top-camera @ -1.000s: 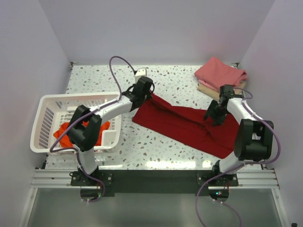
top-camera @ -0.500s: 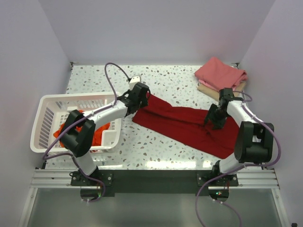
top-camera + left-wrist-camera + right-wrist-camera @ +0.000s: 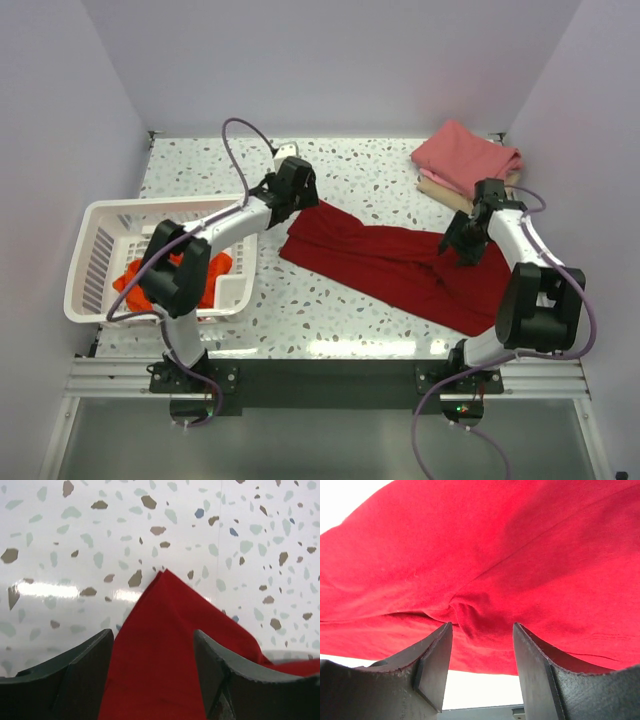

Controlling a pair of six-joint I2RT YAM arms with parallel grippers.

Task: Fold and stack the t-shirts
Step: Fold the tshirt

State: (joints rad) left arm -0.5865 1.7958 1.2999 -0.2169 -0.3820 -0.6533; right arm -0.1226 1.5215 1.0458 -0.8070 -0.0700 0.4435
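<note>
Left tool (image 3: 152, 637) has opened over the crimson t-shirt (image 3: 400, 265) corner.

Dark crimson t-shirt (image 3: 400, 265), orange-red shirt (image 3: 132, 280), white slotted basket (image 3: 95, 215), pink shirt (image 3: 465, 155), tan shirt (image 3: 440, 190), speckled white table (image 3: 300, 300)

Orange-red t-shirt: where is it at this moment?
In the top view the orange-red t-shirt lies bunched inside the white basket at the left of the table, apart from the crimson t-shirt spread mid-table.
</note>
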